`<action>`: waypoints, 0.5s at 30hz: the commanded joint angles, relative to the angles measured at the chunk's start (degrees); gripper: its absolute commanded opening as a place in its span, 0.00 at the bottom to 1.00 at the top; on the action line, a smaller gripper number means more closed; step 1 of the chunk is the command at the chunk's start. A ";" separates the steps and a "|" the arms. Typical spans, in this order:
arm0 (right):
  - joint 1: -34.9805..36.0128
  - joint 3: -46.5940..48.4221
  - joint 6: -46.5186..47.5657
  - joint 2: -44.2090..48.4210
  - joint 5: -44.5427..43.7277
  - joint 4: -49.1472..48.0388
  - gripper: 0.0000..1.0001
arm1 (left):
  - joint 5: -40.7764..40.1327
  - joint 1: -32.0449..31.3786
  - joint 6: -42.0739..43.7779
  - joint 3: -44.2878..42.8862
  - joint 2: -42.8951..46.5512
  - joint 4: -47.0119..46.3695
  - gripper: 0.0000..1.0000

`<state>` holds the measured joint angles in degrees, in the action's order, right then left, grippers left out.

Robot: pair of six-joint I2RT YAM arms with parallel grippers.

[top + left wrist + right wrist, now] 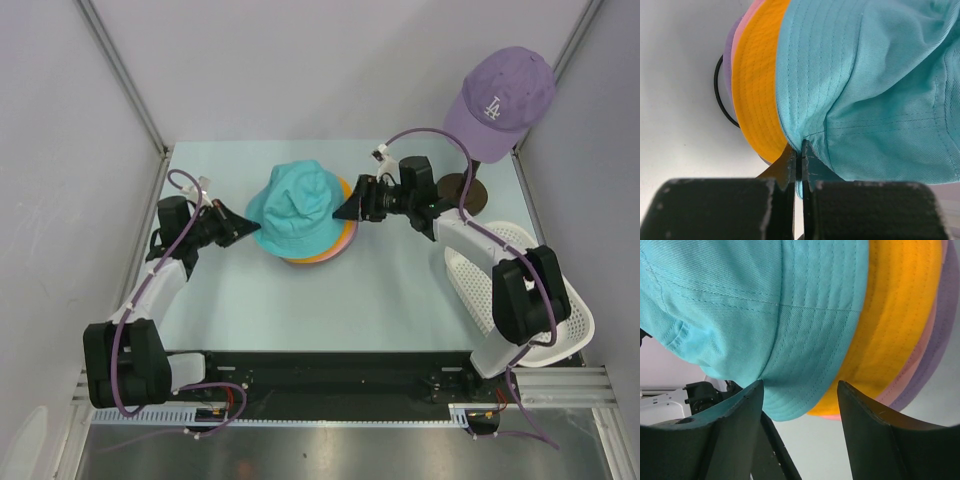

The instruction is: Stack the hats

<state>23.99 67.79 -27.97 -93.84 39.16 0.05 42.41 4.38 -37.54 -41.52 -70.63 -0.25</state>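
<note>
The hats lie in one pile at the table's middle. The teal hat is on top, with orange, pink and lavender brims showing under it. My left gripper is at the pile's left side, shut on the teal hat's brim; its jaws meet on the fabric. Beside it show the orange brim and the lavender edge. My right gripper stands open at the pile's right side. The teal brim hangs between its spread fingers, with orange, pink and lavender beyond.
A purple baseball cap with a white LA logo sits on a stand with a dark round base at the back right. A white basket lies at the right edge under the right arm. Grey walls close in left and right.
</note>
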 commanded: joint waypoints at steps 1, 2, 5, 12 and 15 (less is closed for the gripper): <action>-0.26 -0.99 -2.09 -1.43 4.35 -8.22 0.65 | 0.04 0.63 0.80 -0.76 -0.56 -2.21 0.00; -0.26 -1.17 -2.18 -1.69 4.78 -8.84 0.65 | 0.21 0.63 0.80 -0.85 -0.65 -2.21 0.00; -0.34 -2.57 -3.32 -1.43 5.31 -11.90 0.61 | 0.30 0.63 0.89 -1.11 -0.74 -2.38 0.00; -0.26 -2.22 -4.64 -0.82 4.44 -9.90 0.16 | 1.27 0.63 1.42 -2.16 -2.14 -3.26 0.00; -0.26 -2.57 -4.82 0.41 3.47 -8.23 0.00 | 1.53 0.63 0.98 -3.13 -2.32 -4.58 0.00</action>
<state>23.68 64.93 -32.27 -95.31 42.83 -7.57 42.98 4.43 -37.50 -41.71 -72.49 -1.83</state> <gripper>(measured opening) 0.037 0.025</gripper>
